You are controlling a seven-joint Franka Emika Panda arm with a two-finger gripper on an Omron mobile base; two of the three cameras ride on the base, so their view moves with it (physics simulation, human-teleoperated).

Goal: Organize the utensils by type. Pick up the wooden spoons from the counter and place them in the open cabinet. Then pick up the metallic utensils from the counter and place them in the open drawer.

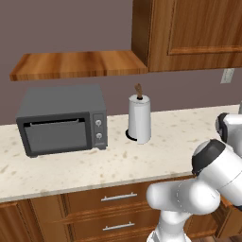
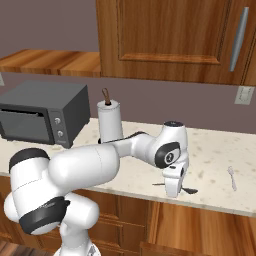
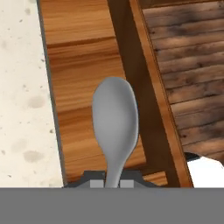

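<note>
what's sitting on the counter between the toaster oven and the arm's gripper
The white paper towel roll on its holder stands between the dark toaster oven and the gripper, seen in the right base view.

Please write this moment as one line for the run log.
tool: shut on silver spoon | place: over open drawer | drawer: reached | fork: on counter
</note>
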